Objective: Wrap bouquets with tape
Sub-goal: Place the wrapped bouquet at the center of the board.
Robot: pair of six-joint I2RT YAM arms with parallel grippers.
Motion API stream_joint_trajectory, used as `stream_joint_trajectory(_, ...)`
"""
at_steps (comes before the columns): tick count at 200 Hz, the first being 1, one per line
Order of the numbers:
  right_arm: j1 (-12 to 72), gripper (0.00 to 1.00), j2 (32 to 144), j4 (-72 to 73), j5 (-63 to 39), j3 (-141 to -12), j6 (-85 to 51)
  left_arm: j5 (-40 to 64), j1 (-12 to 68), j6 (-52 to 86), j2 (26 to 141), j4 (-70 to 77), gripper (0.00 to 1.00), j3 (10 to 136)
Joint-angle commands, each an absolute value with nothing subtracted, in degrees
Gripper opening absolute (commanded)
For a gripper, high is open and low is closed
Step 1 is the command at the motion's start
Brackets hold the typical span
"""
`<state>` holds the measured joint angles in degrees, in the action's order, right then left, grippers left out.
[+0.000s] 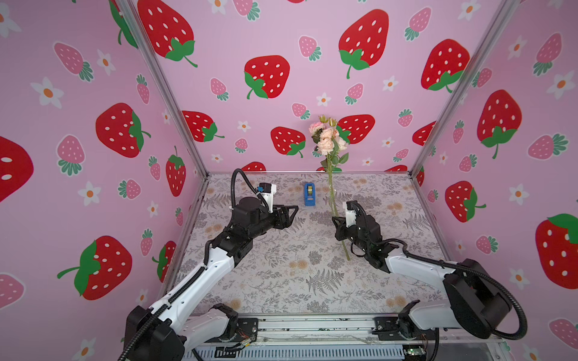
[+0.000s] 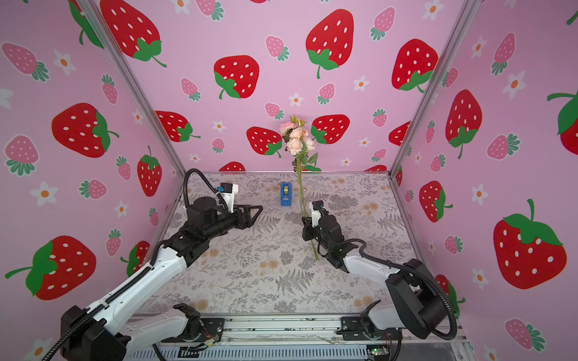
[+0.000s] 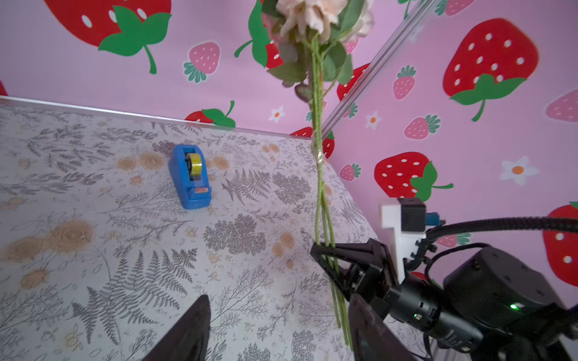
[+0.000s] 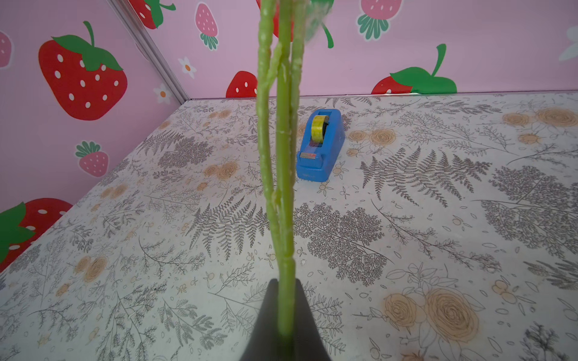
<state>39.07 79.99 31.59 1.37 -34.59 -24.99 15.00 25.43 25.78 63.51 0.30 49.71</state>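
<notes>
"Starting at the left of a top view, what is the left hand [image 1: 294, 214] doing?"

"Hovering above the desk [image 1: 281, 281], fingers spread, holding nothing."

"And right of it?"

"The tape [image 1: 310, 189], mid-frame near the desk's back edge — a yellowish roll seated in a blue dispenser [image 1: 309, 202], neither hand touching it. Just right of that stands the bouquet [image 1: 327, 140], upright, blossoms high against the back wall [image 1: 219, 47]."

"Held how?"

"The right hand [image 1: 338, 222] is pinched on the stems [image 1: 332, 197] low down, with their ends poking out beneath."

"How will it handle?"

"Light, I'd judge, yet top-heavy — thin stems look springy and slick, apt to splay or swivel in a pinch. I'd take hold on bare stem between the leaves and the right hand, never on the soft petals. The tape should be light too, but clingy; the dispenser may slide when pulled."
</notes>
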Motion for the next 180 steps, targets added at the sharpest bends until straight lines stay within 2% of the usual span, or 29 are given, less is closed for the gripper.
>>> stream_joint_trajectory(1,36.2,0.00,83.0,29.8,2.7,-34.6,-29.6,11.9,24.5,25.2,60.4,0.0,0.71,47.3)
stream_joint_trajectory(60,33.0,0.00,89.5,28.1,0.0,-32.1,-34.2,9.9,23.8,27.0,58.3,0.7,0.70,41.4)
stream_joint_trajectory(75,33.0,0.07,90.0,27.8,0.6,-31.4,-33.9,9.1,23.8,27.2,58.2,0.8,0.70,40.5)
stream_joint_trajectory(117,33.0,0.47,87.2,27.3,2.9,-28.4,-33.4,4.8,23.5,27.1,56.9,0.6,0.71,38.1)
stream_joint_trajectory(127,33.0,0.51,85.4,26.8,3.5,-27.9,-33.0,3.0,23.4,27.2,56.0,0.6,0.71,37.5)
stream_joint_trajectory(137,33.0,0.59,81.7,25.5,4.3,-27.6,-31.8,0.7,23.3,27.4,54.7,0.5,0.72,37.0)
stream_joint_trajectory(156,33.0,0.64,73.8,22.9,6.7,-27.7,-28.8,-3.7,23.3,27.2,51.2,0.7,0.74,36.3)
stream_joint_trajectory(180,33.1,0.74,62.0,21.7,10.3,-28.2,-21.1,-9.8,23.2,25.8,47.0,2.6,0.84,34.8)
